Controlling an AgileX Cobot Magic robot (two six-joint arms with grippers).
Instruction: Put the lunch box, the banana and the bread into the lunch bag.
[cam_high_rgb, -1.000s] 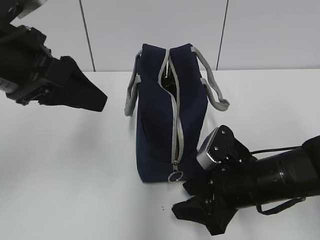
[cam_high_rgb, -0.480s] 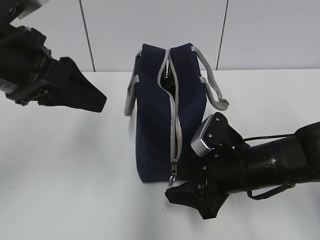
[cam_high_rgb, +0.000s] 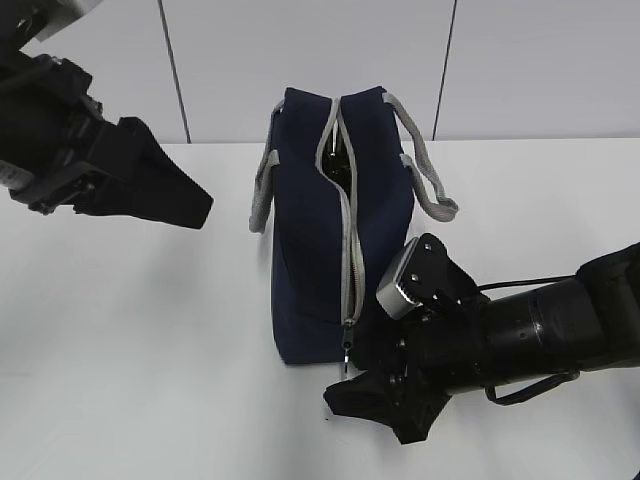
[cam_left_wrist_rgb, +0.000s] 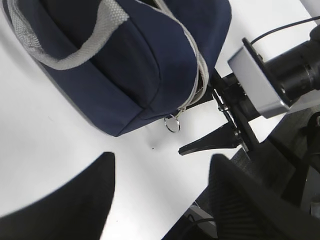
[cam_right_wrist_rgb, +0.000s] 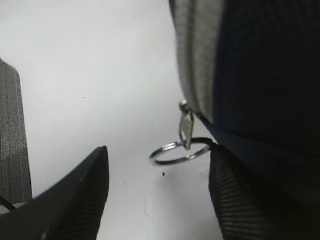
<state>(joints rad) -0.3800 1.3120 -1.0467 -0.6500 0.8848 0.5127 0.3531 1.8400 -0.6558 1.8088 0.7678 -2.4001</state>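
Note:
The navy lunch bag (cam_high_rgb: 320, 240) stands on the white table with its grey zipper open down to the near bottom end, gaping only at the far top. Its ring pull (cam_high_rgb: 346, 350) hangs at the near bottom end. My right gripper (cam_high_rgb: 368, 410) is open, low on the table, with the ring pull (cam_right_wrist_rgb: 180, 152) just ahead between its fingertips, not gripped. My left gripper (cam_high_rgb: 195, 205) is open and empty, raised to the left of the bag. It looks down on the bag (cam_left_wrist_rgb: 135, 60) and the ring pull (cam_left_wrist_rgb: 172, 123). The lunch box, banana and bread are out of view.
Grey webbing handles (cam_high_rgb: 430, 190) droop on both sides of the bag. The right arm (cam_high_rgb: 540, 335) lies across the table's front right. A white panelled wall (cam_high_rgb: 300, 60) stands behind the table.
My right gripper has moved left along the table, closing in on the ring pull at the bag's near end. The ring pull has shifted slightly. The left arm has not moved.

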